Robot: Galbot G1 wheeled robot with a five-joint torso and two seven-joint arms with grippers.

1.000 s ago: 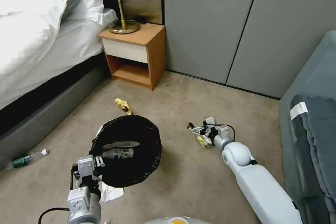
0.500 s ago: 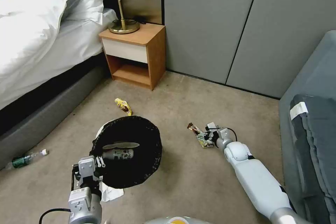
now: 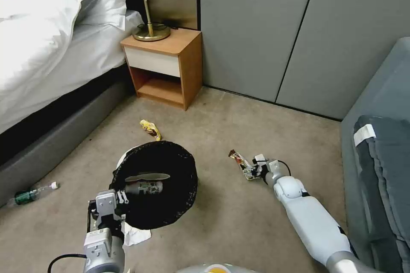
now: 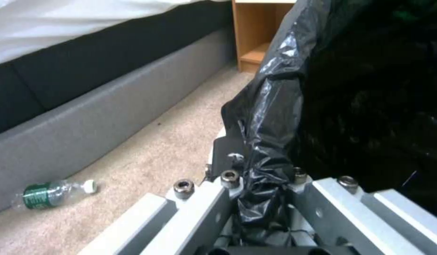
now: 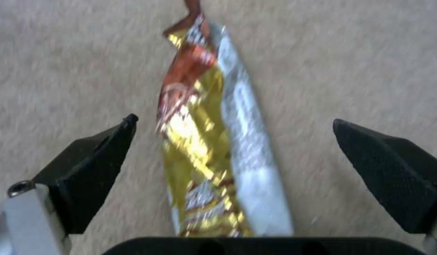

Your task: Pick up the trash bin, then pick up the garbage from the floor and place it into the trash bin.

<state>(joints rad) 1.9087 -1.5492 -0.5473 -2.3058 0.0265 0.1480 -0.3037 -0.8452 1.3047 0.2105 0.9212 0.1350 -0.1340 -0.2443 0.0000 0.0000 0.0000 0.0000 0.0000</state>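
Beige carpet (image 3: 239,222) covers the floor between a bed (image 3: 42,51) and a wooden nightstand (image 3: 164,66). The left gripper (image 4: 263,198) is clamped on the black liner at the rim of the trash bin (image 3: 156,183). The right gripper (image 5: 232,148) is low over the carpet with fingers (image 5: 93,166) spread wide on both sides of a gold and silver wrapper (image 5: 213,152), not touching it. Another yellow wrapper (image 3: 150,129) lies just beyond the bin, and a bottle (image 4: 53,193) lies by the bed base.

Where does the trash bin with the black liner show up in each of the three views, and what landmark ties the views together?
Head view: trash bin low and left of centre, held at its rim by the left gripper.
Left wrist view: its black liner on the side toward the wooden nightstand, pinched between the fingers.
Right wrist view: not in it.
Shared landmark: the green-labelled bottle on the carpet beside the bed base.
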